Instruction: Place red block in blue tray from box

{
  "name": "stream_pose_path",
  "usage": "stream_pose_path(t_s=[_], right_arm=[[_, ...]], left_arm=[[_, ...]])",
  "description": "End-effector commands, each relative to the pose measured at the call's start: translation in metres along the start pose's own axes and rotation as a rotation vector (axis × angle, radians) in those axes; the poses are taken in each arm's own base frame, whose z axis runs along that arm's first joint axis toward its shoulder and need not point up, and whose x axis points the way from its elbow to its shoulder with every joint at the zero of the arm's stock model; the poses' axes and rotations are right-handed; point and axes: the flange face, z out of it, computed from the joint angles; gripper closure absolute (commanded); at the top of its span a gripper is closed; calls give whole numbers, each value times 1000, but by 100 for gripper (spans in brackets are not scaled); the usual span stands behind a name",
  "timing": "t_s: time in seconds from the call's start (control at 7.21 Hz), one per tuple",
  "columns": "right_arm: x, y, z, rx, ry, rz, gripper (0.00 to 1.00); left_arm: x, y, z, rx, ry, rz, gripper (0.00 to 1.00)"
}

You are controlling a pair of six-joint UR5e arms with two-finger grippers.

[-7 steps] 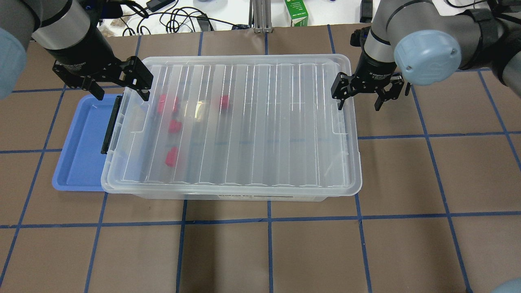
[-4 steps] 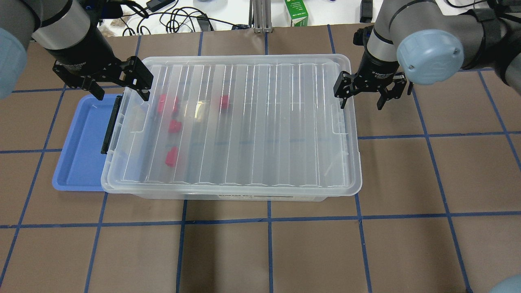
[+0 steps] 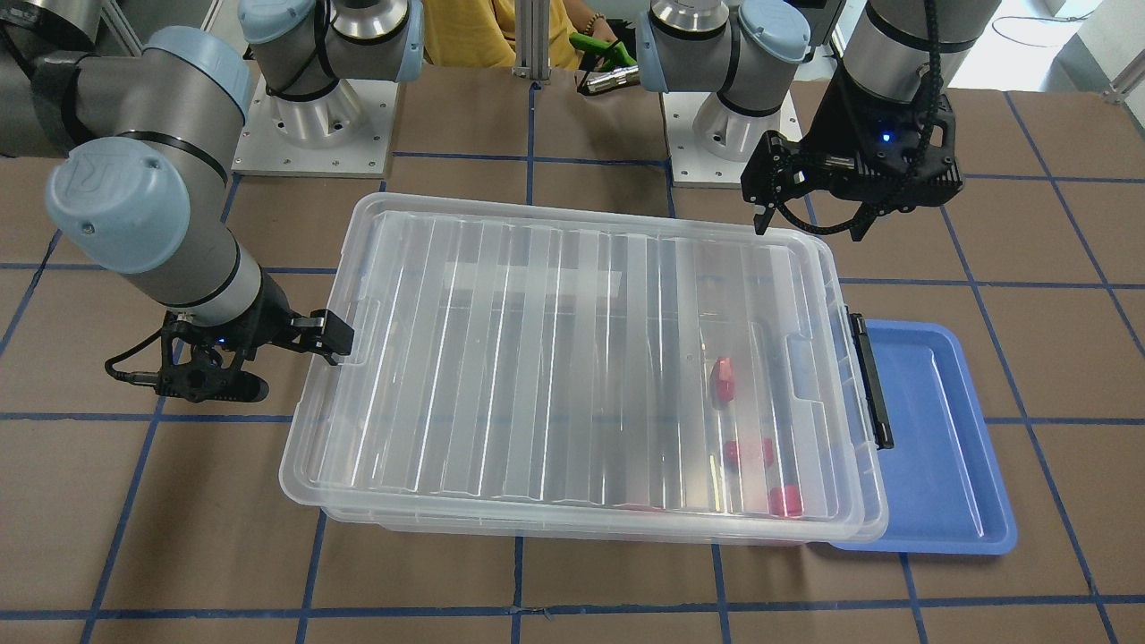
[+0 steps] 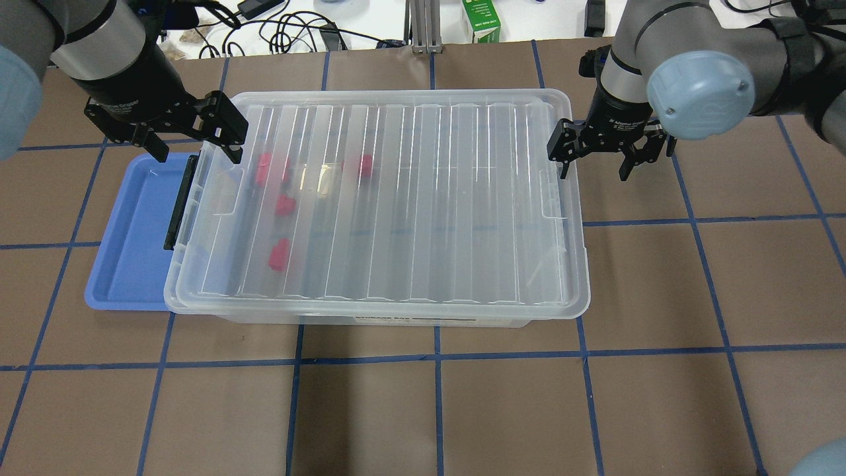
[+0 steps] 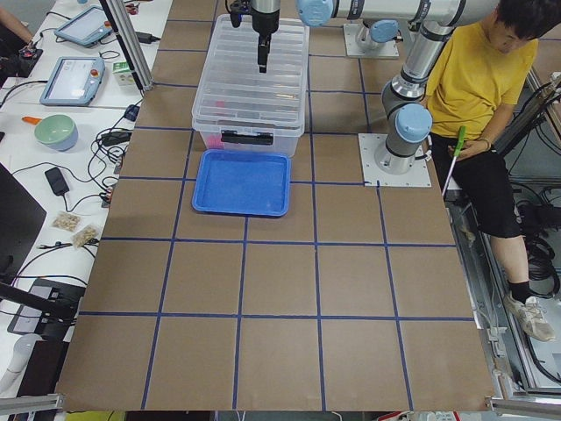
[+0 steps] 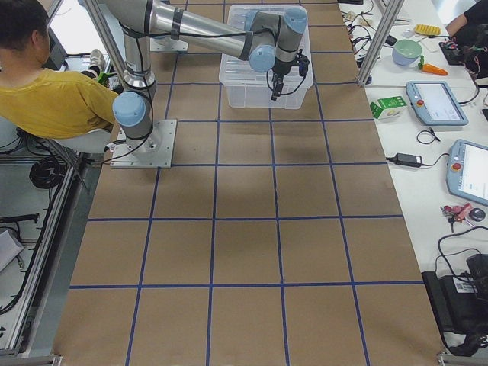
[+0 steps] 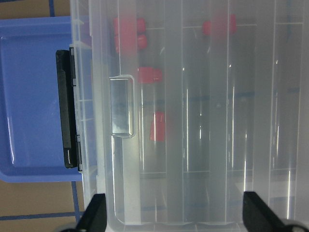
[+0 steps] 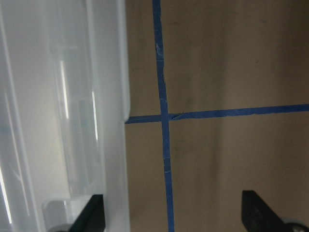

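Note:
The box (image 4: 429,198) is a large clear bin with its ribbed lid on, in the middle of the table. Several red blocks (image 4: 280,254) lie inside near its left end and show through the lid. They also show in the left wrist view (image 7: 158,126). The blue tray (image 4: 132,231) lies at the box's left end, partly under it, beside the black latch (image 4: 180,201). My left gripper (image 4: 197,153) is open and empty above the box's far left corner. My right gripper (image 4: 593,173) is open and empty, with one finger at the box's right rim.
A green carton (image 4: 481,20) and cables lie beyond the table's far edge. A person in a yellow shirt (image 5: 473,79) sits behind the robot bases. Brown table with blue tape lines (image 4: 436,396) stretches in front of the box.
My right gripper has shifted slightly to the right at the box's right end. The left gripper, the box and the blocks have stayed put.

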Motion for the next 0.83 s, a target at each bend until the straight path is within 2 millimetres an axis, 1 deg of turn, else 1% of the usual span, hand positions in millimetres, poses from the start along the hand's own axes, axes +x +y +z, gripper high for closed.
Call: stream_pose_path(t_s=[0.0, 0.14, 0.42, 0.55, 0.69], right_arm=[[3, 0, 3, -5, 22, -1, 0], [12, -1, 3, -2, 56, 0, 0], [36, -7, 1, 0, 52, 27, 0], [42, -8, 0, 0, 51, 32, 0], [43, -9, -1, 3, 51, 32, 0]], left_arm=[[0, 0, 0, 0, 0, 0, 0], [0, 0, 0, 0, 1, 0, 0], [0, 0, 0, 0, 0, 0, 0], [0, 0, 0, 0, 0, 0, 0], [0, 0, 0, 0, 0, 0, 0]])
